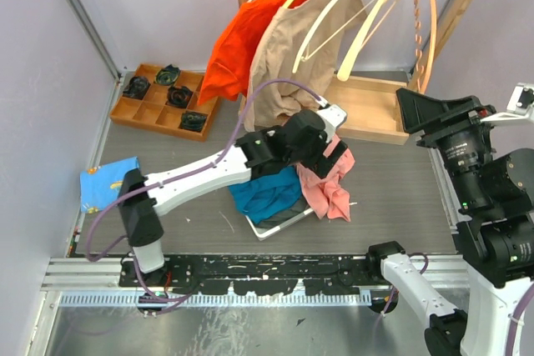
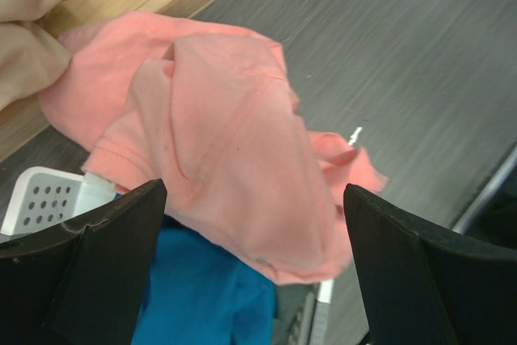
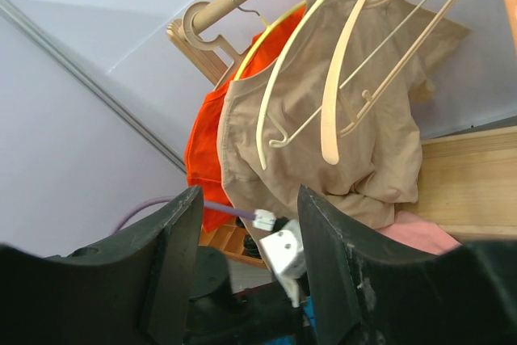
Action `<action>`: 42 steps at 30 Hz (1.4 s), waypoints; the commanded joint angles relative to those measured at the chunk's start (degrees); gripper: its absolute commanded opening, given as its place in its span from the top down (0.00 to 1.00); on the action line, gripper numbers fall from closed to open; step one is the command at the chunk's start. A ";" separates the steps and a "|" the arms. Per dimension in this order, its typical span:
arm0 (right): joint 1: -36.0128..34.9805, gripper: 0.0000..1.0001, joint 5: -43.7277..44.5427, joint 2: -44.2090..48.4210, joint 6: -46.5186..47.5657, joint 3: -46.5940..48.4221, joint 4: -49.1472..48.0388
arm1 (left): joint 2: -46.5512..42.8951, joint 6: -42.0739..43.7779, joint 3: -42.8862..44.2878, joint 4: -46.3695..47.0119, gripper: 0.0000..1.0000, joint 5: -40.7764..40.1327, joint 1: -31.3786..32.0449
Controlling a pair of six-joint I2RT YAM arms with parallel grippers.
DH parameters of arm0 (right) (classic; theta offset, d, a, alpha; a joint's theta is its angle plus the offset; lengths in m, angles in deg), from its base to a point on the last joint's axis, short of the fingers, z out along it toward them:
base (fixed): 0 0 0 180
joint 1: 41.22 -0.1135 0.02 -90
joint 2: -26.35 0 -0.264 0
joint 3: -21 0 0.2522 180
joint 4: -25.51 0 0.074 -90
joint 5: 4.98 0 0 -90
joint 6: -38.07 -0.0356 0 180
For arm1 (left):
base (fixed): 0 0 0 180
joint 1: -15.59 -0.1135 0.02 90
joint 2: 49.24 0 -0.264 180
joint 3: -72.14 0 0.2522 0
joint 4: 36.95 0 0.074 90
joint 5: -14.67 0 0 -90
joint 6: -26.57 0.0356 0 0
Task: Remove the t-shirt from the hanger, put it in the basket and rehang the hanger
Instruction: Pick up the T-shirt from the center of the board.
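Hovering at the far right, right fingers (image 3: 170, 264) gape empty; mid-bench, left fingers (image 2: 113, 264) spread empty above a pink shirt (image 2: 226, 143) and a white tray (image 2: 40, 199) carrying a blue shirt (image 2: 202, 305). Far edge: tan t-shirt (image 1: 279, 64) on its hanger (image 3: 271, 41); a one-sided pull could snag the collar. Far-left wooden tray (image 1: 148, 108) holds dark bundles (image 1: 178, 95).
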 commanded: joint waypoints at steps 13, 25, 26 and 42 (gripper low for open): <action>0.20 0.44 1.92 1.32 2.10 6.00 2.69 | 17.77 6.40 13.98 -10.41 0.02 -3.61 0.11; 0.20 0.43 0.97 0.44 2.83 7.59 3.28 | 25.86 4.14 13.93 -11.84 0.02 -0.09 -1.24; 0.22 0.43 0.97 0.42 2.88 7.77 3.28 | 26.73 3.99 14.37 -11.94 0.01 -0.09 -1.41; 0.24 0.44 3.48 -0.07 3.16 13.00 7.17 | 34.84 0.98 20.24 -15.12 0.33 4.64 -3.87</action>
